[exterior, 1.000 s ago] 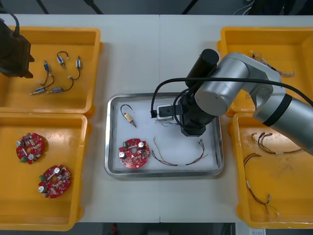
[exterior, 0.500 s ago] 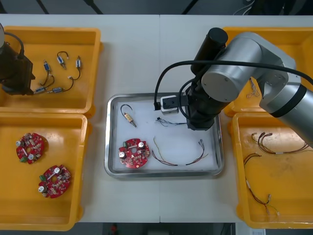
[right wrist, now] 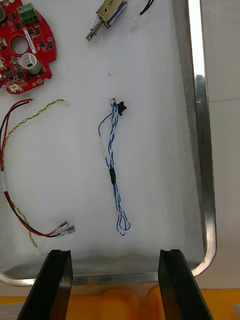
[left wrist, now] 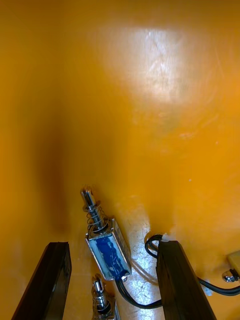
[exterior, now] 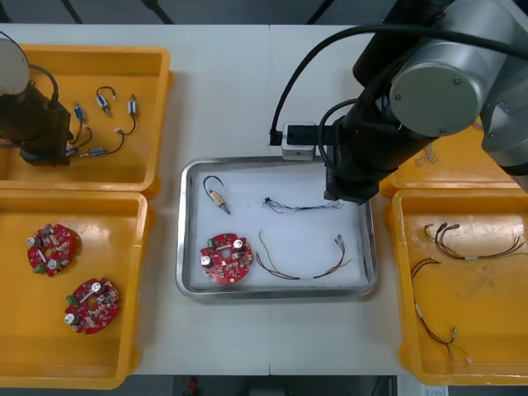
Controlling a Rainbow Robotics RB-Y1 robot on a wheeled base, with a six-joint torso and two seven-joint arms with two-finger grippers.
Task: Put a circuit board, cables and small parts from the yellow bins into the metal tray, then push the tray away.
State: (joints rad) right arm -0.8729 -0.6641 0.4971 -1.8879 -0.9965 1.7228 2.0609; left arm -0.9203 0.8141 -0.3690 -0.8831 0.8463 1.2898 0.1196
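Observation:
The metal tray point(exterior: 297, 177), white inside, holds a red circuit board point(exterior: 225, 257), a small metal part point(exterior: 218, 196) with a black lead, a red and yellow cable point(exterior: 301, 266) and a twisted blue and white cable point(exterior: 301, 205). My right gripper point(right wrist: 115, 260) hangs open above the tray's rim point(right wrist: 200, 125). The blue and white cable point(right wrist: 113, 172) lies loose beyond its fingers point(right wrist: 59, 280). My left gripper point(left wrist: 112, 252) is open low over the upper left bin point(exterior: 124, 62), with a small metal part point(left wrist: 107, 247) between its fingers.
The upper left bin holds several small metal parts point(exterior: 103, 101) with black leads. Two circuit boards point(exterior: 53, 249) point(exterior: 92, 304) lie in the lower left bin point(exterior: 124, 346). Cables point(exterior: 462, 243) lie in the lower right bin point(exterior: 495, 330). My right arm covers much of the upper right bin point(exterior: 495, 62).
My right gripper has opened and risen, drawing back toward the tray's far right edge and leaving the blue and white cable on the tray. My left arm has shifted right over its bin.

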